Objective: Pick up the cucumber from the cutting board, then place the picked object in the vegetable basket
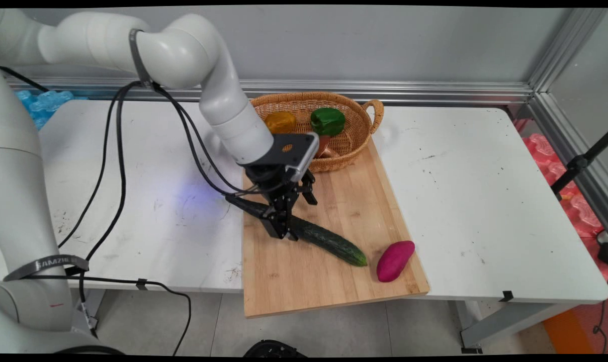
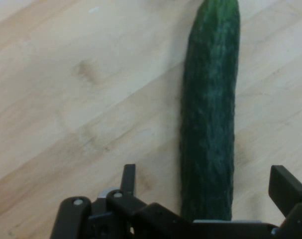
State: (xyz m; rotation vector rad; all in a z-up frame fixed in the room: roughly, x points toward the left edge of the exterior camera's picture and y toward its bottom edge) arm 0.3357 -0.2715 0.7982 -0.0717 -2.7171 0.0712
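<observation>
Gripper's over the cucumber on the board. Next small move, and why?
Probably close the gripper. It is open and straddles the cucumber, with one black tip on each side in the hand view, and in the main view it sits low over the cutting board. Whether the tips are fully down beside the cucumber isn't clear, so close gently.

My gripper [image 1: 289, 216] sits low over the cucumber [image 1: 329, 241] on the cutting board [image 1: 334, 281], purple sweet potato [image 1: 395, 260] nearby.

the arm reaches down, its gripper [image 1: 294, 213] low, jaws apparently spread apart.
</observation>
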